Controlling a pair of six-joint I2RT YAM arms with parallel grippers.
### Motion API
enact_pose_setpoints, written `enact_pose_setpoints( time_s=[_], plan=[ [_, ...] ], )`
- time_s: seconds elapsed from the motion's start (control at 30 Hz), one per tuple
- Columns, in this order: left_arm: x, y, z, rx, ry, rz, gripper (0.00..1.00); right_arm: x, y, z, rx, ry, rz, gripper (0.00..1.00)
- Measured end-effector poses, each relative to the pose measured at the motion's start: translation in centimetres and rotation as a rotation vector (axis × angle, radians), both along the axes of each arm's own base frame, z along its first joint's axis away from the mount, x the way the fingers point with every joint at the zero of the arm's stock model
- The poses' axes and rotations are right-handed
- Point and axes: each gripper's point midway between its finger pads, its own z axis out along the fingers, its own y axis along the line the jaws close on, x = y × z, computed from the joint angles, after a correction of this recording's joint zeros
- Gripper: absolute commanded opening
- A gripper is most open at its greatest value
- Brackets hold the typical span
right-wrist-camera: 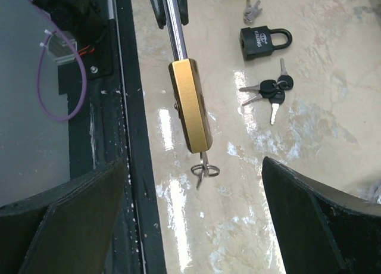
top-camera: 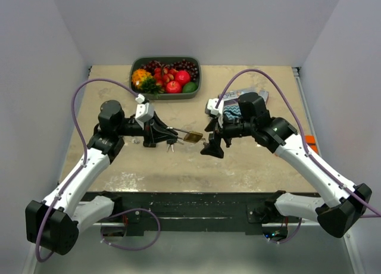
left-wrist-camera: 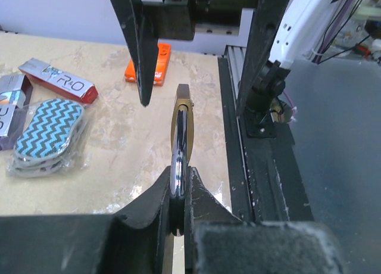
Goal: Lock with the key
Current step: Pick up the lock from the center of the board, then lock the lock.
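Here, left fingers [left-wrist-camera: 205,205] clenched on rounded steel shackle [left-wrist-camera: 179,161] of brass padlock [right-wrist-camera: 189,104]; right fingers [right-wrist-camera: 321,220] spread apart.

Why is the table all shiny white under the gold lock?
Right wrist view: light glares off the glossy table beside the gold lock; left wrist view: little glare, and the left gripper is blurry up close; top view: soft light, faint shadows.
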Motion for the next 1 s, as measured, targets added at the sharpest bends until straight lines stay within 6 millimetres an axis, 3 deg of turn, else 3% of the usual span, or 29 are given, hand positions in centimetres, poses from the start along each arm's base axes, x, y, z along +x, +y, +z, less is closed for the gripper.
enact_pose_setpoints(
  time_s=[0.17, 0.27, 0.3, 0.37, 0.57, 0.67, 0.77, 0.9, 1.0],
  plan=[
    [-0.9, -0.7, 0.8, -0.017, 0.021, -0.027, 0.0, 0.0, 0.5, 0.1, 0.024, -0.053, 0.056, 0.86],
    [-1.5, -1.2, 0.8, -0.017, 0.045, -0.044, 0.0, 0.0, 0.8, 0.5, 0.039, -0.085, 0.076, 0.69],
    [-1.7, -1.3, 0.8, -0.017, 0.052, -0.047, 0.0, 0.0, 0.9, 0.6, 0.043, -0.092, 0.082, 0.58],
    [-1.7, -1.4, 0.9, -0.02, 0.07, -0.045, 0.0, -0.2, 1.2, 0.8, 0.053, -0.105, 0.101, 0.52],
    [-1.5, -1.5, 1.8, -0.045, 0.085, -0.025, 0.0, -1.7, 2.3, 0.9, 0.061, -0.133, 0.177, 0.57],
    [-1.5, -1.6, 2.2, -0.056, 0.086, -0.024, 0.0, -2.0, 2.5, 0.9, 0.061, -0.137, 0.191, 0.51],
    [-1.6, -1.7, 2.4, -0.062, 0.086, -0.029, 0.0, -2.0, 2.6, 0.9, 0.06, -0.14, 0.195, 0.37],
    [-1.9, -1.8, 2.6, -0.066, 0.091, -0.041, 0.0, -1.9, 2.7, 0.8, 0.06, -0.136, 0.193, 0.02],
    [-1.9, -1.9, 2.5, -0.066, 0.092, -0.04, 0.0, -1.6, 2.7, 0.7, 0.059, -0.126, 0.178, 0.0]
  ],
)
